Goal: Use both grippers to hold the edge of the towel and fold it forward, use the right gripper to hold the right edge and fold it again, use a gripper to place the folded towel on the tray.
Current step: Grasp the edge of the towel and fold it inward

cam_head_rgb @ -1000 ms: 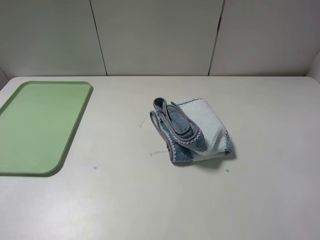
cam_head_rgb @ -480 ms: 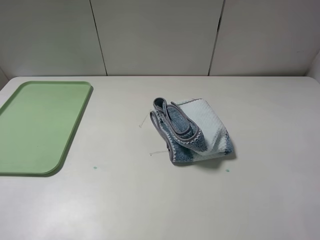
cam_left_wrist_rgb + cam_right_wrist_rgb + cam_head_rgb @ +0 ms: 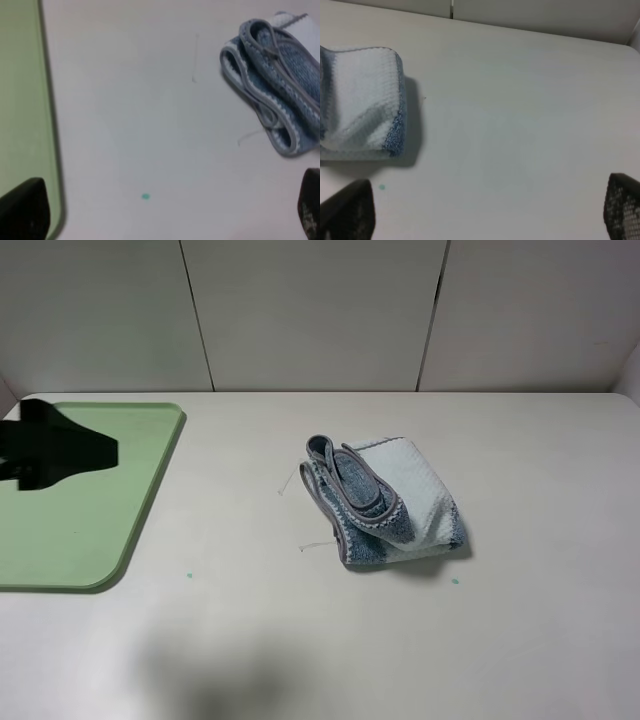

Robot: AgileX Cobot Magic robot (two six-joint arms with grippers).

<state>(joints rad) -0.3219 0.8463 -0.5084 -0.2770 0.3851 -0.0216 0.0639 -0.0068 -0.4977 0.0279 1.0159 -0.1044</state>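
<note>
Over tray (image 3: pixel 140 490), left claw (image 3: pixel 60 448) open, empty

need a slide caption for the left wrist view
Bunched striped towel lying on the table, apart from the green tray.

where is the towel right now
In the high view the towel lies bunched near the middle of the table, well to the right of the green tray and not touching it.

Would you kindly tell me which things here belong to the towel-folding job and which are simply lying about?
Part of the job:
- towel, bunched on the table
- tray
- left claw, open
- right claw, open

Lying about:
- small teal specks on the table
- loose thread
</note>
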